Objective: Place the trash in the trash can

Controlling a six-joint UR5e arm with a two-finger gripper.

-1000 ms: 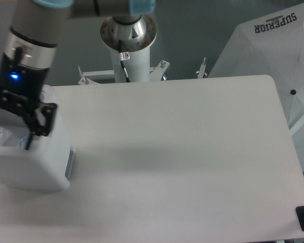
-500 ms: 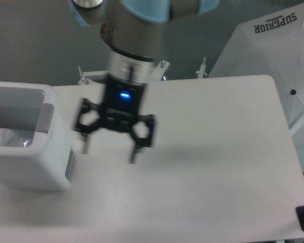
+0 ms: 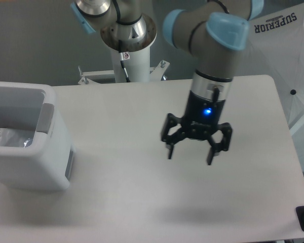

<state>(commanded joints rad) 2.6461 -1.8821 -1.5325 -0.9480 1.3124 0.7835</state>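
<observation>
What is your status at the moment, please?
Gripper open, empty, above mid-table. Trash visible inside trash can. No obstruction seen.

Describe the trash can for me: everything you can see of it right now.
The trash can is a large boxy white bin, plastic by its look, with rounded corners. It stands upright at the table's left edge, partly cut off by the frame. A grey handle panel sits on the rim at its right side, and a second greyish patch shows lower on that side. Its top is open; crumpled translucent plastic lies inside. Nothing else touches it: the claw hangs open well to its right.
</observation>
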